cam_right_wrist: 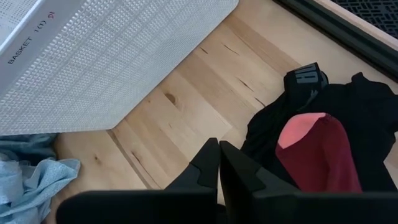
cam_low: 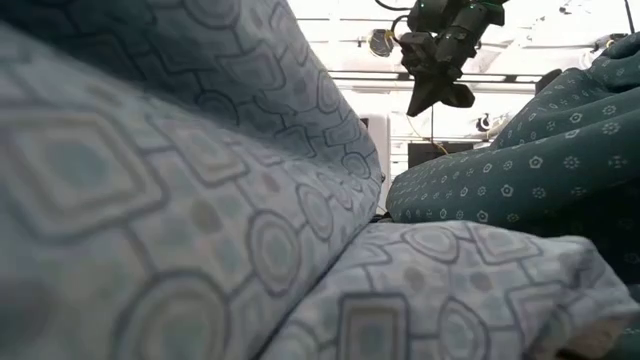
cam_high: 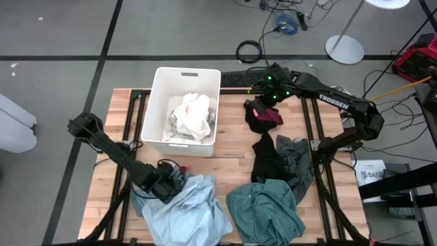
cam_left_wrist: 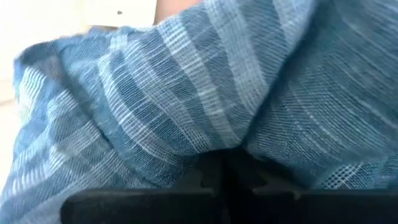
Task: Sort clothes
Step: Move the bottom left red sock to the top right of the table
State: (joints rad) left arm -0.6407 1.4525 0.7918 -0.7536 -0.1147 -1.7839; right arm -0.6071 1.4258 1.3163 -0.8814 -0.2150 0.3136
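The left hand (cam_high: 166,183) is clamped on the darker blue striped garment (cam_high: 188,208), likely to lift it for sorting; the right hand (cam_high: 263,94) hovers closed, empty, above the black-and-red garment (cam_high: 263,117).

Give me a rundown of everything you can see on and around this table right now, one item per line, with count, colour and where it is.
bin: one, white, on the table's far left-centre
garments in the bin: a few, white-grey, inside it
light blue garment: one, near edge, left of centre
teal garment: one, patterned, near edge, right of the blue one
black and dark grey garments: a heap, right of centre
black and red garments: small pile, far side, right of the bin
keyboard: one, black, far edge, right of the bin
left gripper: shut on the darker blue striped garment
right gripper: shut, holds nothing, raised by the black and red garments
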